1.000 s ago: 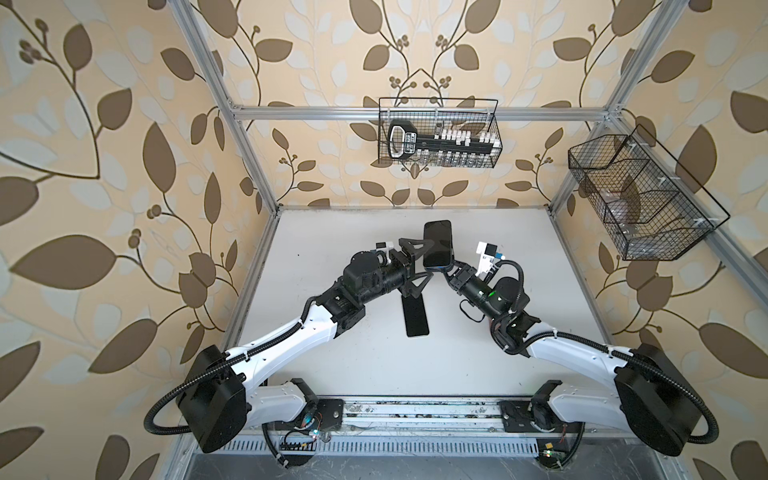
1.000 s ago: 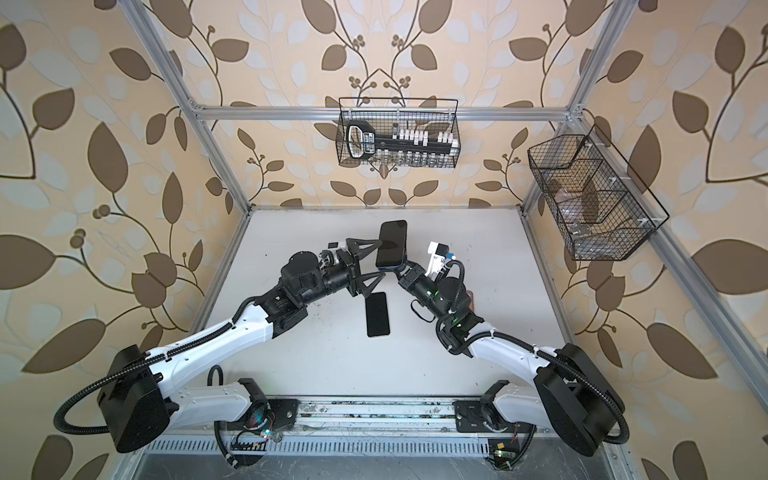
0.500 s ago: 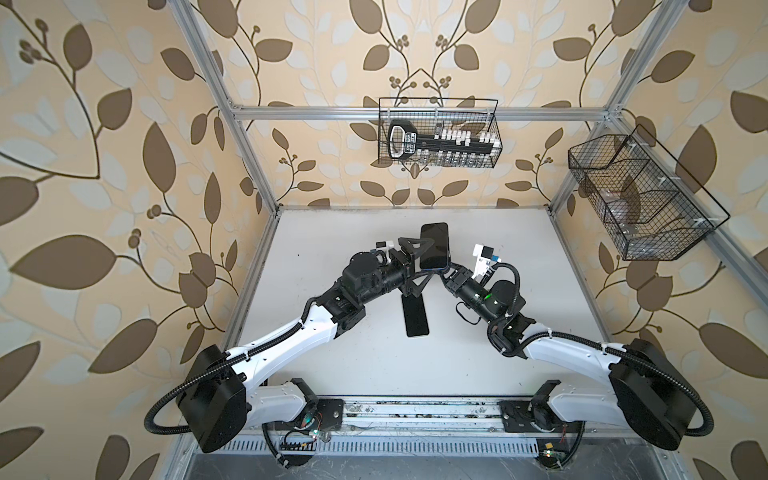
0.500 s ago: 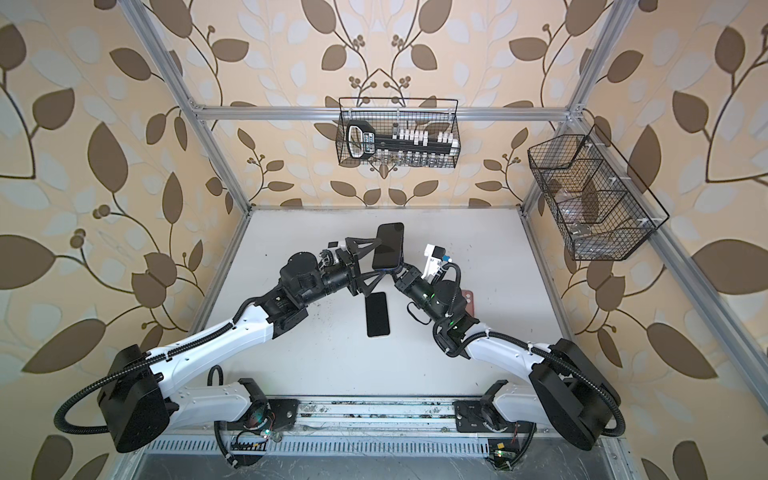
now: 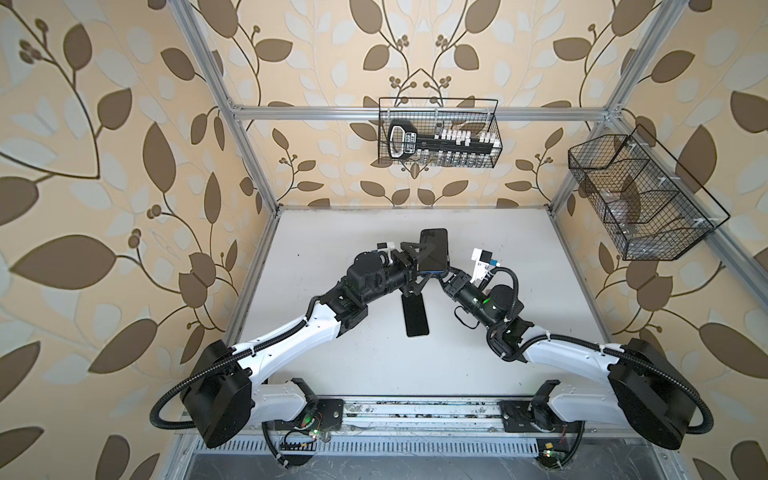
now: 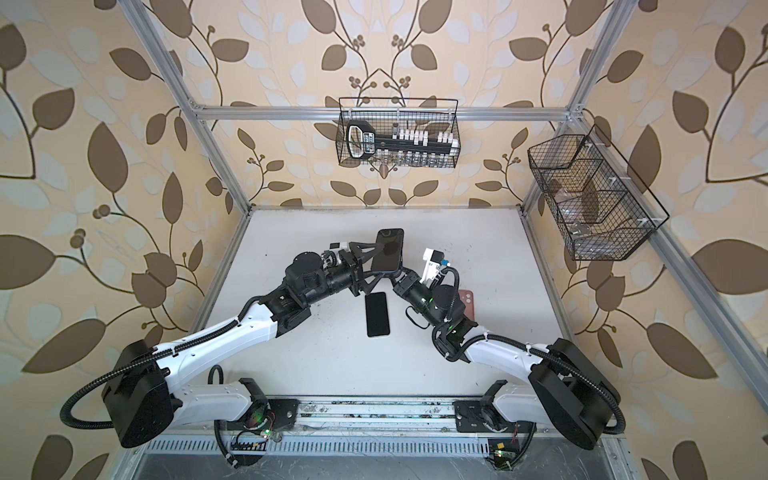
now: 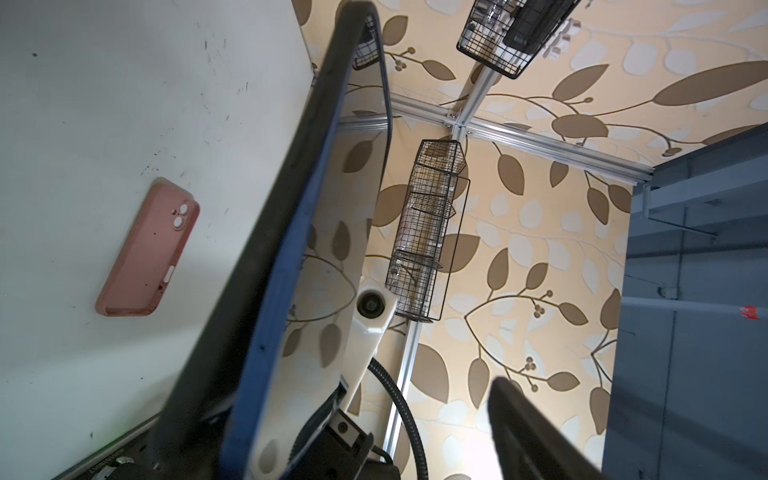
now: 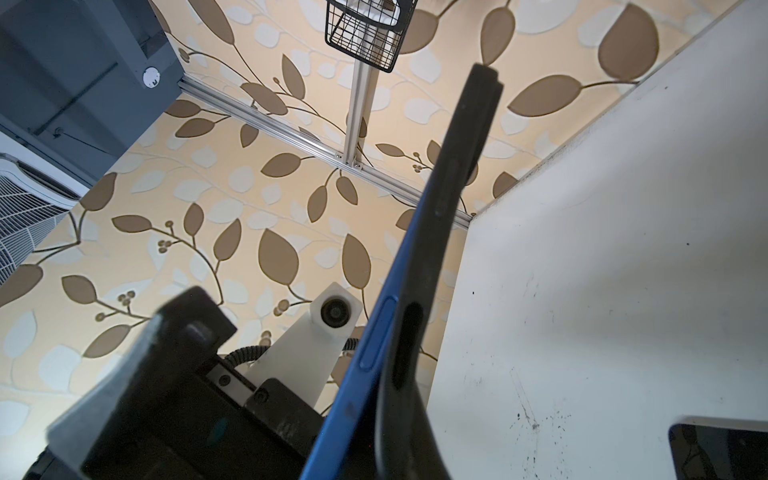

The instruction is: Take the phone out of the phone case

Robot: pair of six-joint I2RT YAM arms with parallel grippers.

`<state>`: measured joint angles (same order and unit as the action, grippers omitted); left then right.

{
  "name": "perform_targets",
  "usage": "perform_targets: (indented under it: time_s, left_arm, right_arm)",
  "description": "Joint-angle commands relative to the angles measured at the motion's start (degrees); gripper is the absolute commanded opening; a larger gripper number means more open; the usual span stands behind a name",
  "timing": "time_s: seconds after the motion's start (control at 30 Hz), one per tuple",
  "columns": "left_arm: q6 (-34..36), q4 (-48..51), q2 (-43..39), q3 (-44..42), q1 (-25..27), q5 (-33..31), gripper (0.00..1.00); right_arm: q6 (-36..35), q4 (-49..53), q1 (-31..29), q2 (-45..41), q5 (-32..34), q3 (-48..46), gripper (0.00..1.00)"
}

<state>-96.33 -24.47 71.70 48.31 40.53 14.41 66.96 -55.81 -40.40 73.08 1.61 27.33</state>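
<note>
Both arms angle inward and meet at centre frame in both top views. The right gripper [image 5: 444,277] clamps the lower end of the phone [image 5: 434,253], which is raised above the scuffed white table [image 5: 332,249] in its dark case [image 8: 374,332]. The left gripper [image 5: 429,261] straddles it, jaws apart, one finger clear. There is open room all round; a second black phone [image 5: 415,318] lies flat just below, with leaf-papered walls [image 5: 124,166] beyond

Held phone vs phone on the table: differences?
The held phone is raised and tilted, pinched at its lower end by the right gripper; the table phone lies flat, untouched. The held phone wears a dark case; the table phone shows none. Both have dark screens.
</note>
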Motion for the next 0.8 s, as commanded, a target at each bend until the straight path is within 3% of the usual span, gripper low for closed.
perform_targets:
  time_s: [0.0, 0.07, 0.67, 0.77]
  left_arm:
    - [3.58, 0.57, -0.07, 1.4, -0.01, -2.87, 0.64]
    - [4.65, 1.51, 0.14, 1.76, -0.02, -3.08, 0.55]
    - [5.47, 1.67, 0.91, 2.04, -0.02, -2.79, 0.0]
    - [5.69, 2.53, 0.42, 2.55, -0.01, -2.81, 0.0]
  right_arm:
    - [-0.93, -6.06, -0.96, -1.71, 0.33, -0.53, 0.0]
    - [-0.99, -6.06, -1.21, -2.1, 0.48, -0.61, 0.0]
    - [-1.54, -5.8, -4.05, -1.48, 1.82, -1.34, 0.0]
    - [-1.57, -5.8, -4.15, -1.03, 2.08, -1.77, 0.0]
